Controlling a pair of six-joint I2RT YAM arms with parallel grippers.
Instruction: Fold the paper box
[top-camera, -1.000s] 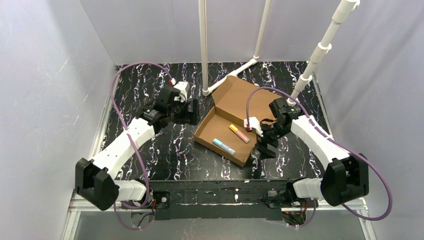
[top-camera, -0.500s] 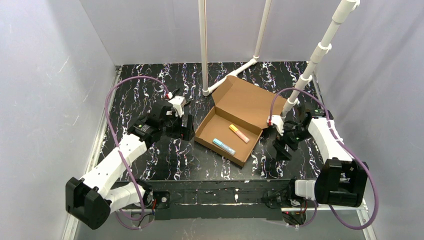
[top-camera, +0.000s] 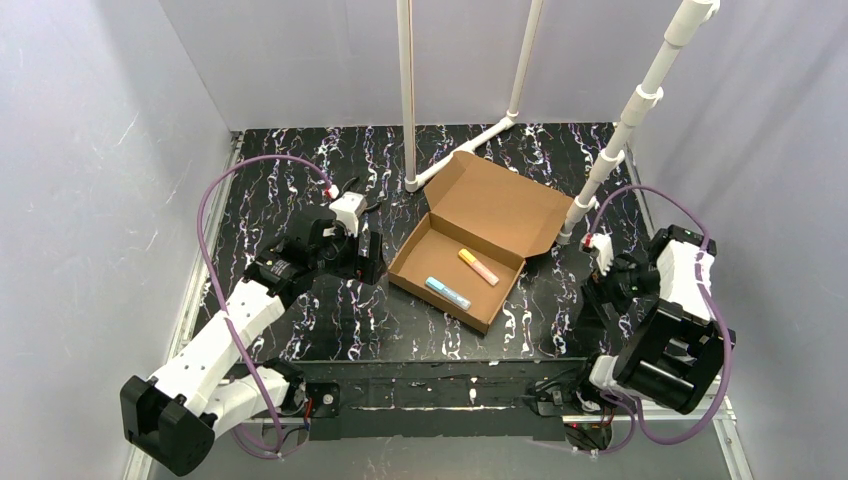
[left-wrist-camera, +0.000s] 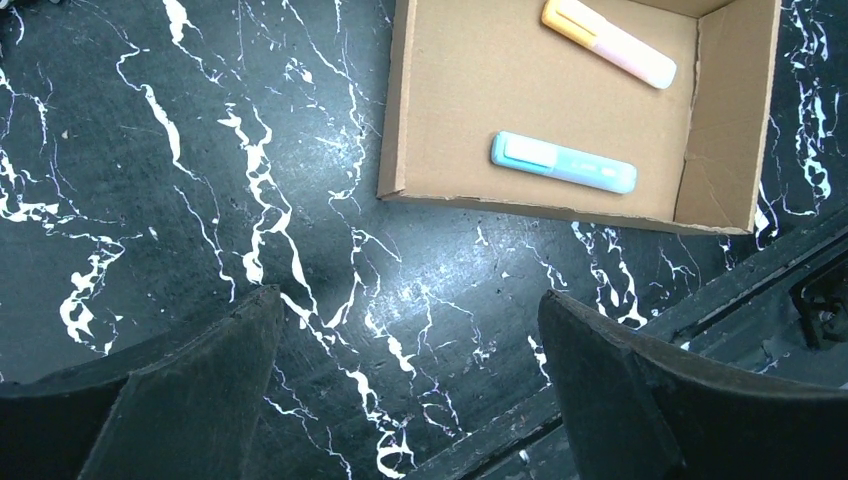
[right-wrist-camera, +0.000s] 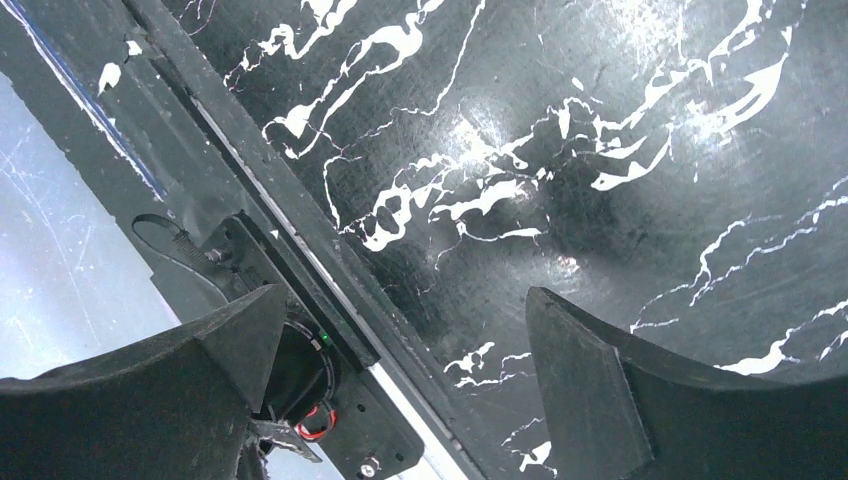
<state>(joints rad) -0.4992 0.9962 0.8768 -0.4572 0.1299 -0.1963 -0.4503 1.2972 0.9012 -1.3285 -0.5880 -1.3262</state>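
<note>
From above, the paper box (top-camera: 500, 205) sits about mid-worktop, turned at an angle, its tray open and its lid flung back toward the far right. Two markers lie inside on the tray floor, a blue one (top-camera: 447, 292) nearer us and a yellow-and-pink one (top-camera: 478, 267) just beyond it, apart from each other. The left gripper (top-camera: 368, 258) hangs just left of the tray's left wall, not touching it, and has hold of nothing. Over on the right, the right gripper (top-camera: 600, 300) is tucked in close to its own base, well apart from the box. White pipes (top-camera: 408, 90) stand at the far side of the black marbled worktop (top-camera: 300, 160), one foot close to the lid's far corner.

On to the left wrist camera: the left gripper (left-wrist-camera: 408, 300) has both fingers spread wide with only bare worktop (left-wrist-camera: 200, 180) between them. The box (left-wrist-camera: 450, 90) shows up top, the near corner of its tray in view, and the blue marker (left-wrist-camera: 563, 162) and the pink-tipped one (left-wrist-camera: 608, 43) rest on its floor.

Right wrist camera now: the right gripper (right-wrist-camera: 402, 295) is likewise spread wide and carrying nothing. Under it there's marbled worktop (right-wrist-camera: 600, 150) and the black edge rail (right-wrist-camera: 250, 200) running diagonally; the box isn't in this view
</note>
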